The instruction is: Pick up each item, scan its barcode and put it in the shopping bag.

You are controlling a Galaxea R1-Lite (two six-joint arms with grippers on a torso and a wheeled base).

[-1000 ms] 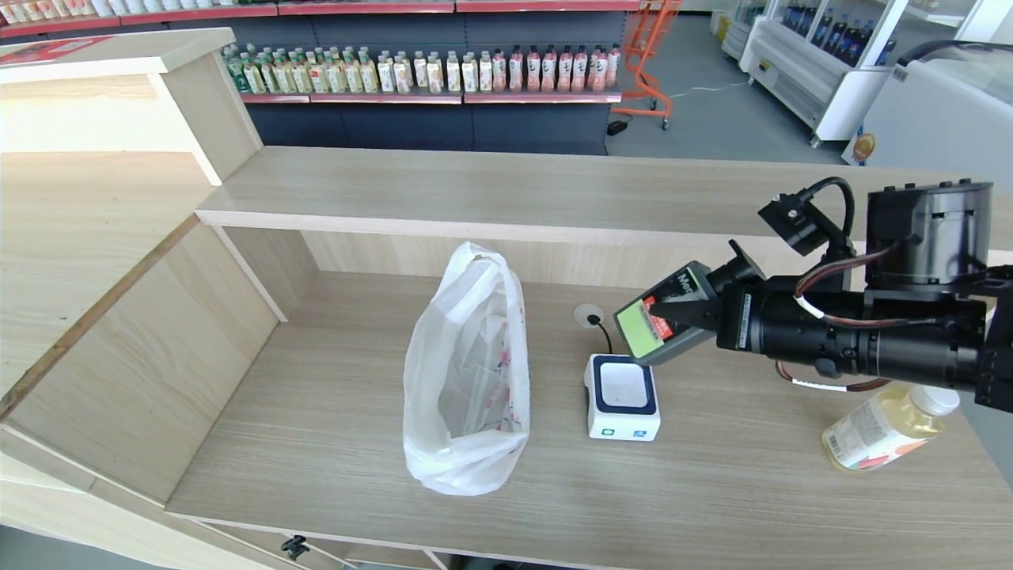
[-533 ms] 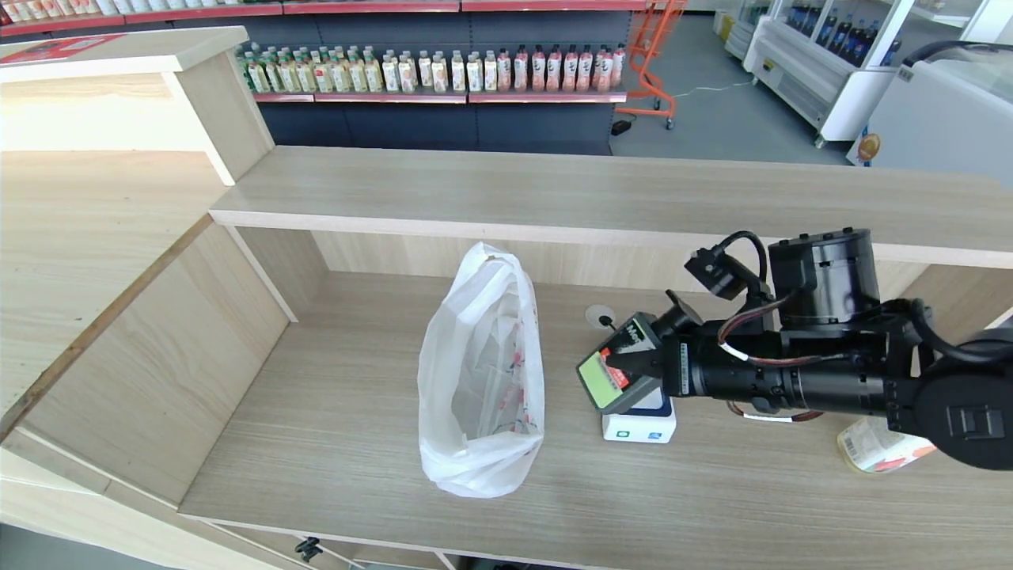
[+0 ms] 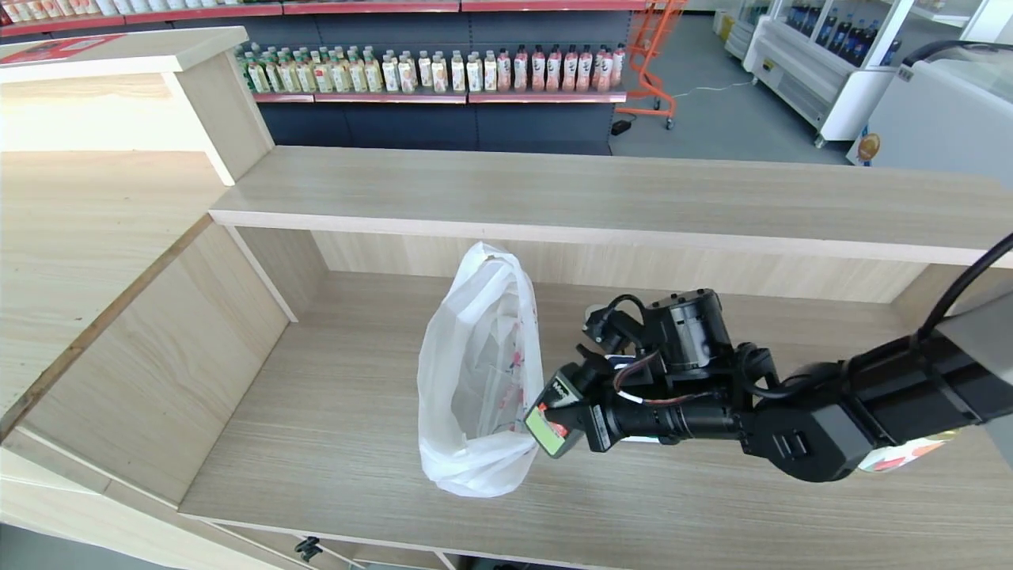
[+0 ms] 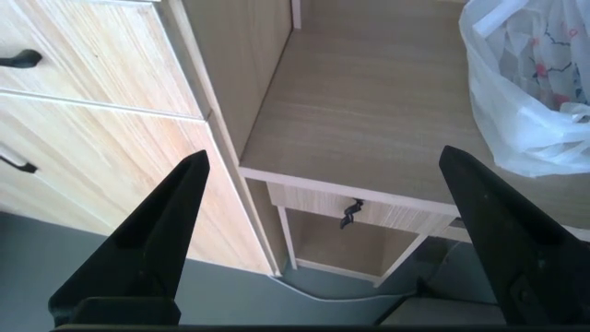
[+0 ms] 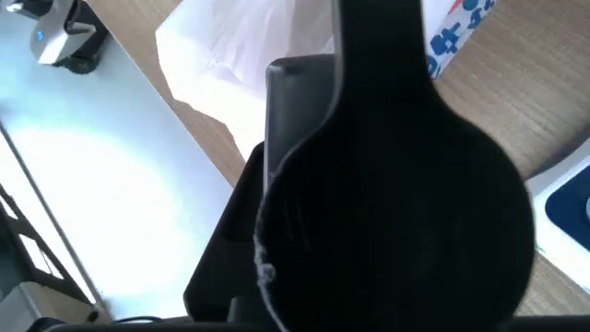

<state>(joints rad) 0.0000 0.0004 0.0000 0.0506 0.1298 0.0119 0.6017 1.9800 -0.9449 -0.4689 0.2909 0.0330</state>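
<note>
Grey with a pale green face, the small box is gripped by the right pincer, whose dark fingers are closed across a red label on that face. The box is held tilted in the air, just beside the lower near side of the shopping bag and touching or almost touching its plastic. White lettering is carried on the box's dark upper edge, but it is too small to be made out. The bag, white and translucent with a faint pink and blue print, is stood upright and open on the wooden surface. From the right wrist, the grey side of the box is seen behind the dark pincer body, with the bag's white plastic beyond it. Under the right arm a bottle is partly hidden on the surface, and only a strip of its white and orange-red label is shown. The left pincer is held wide open, its two black fingers spread well apart, out past the surface's front edge and above the grey floor. In that wrist view a corner of the bag is caught, and a small dark key or latch is seen in the panel under the surface. Rows of drink bottles are lined up on the shop shelf behind, their labels too small to be read.
</note>
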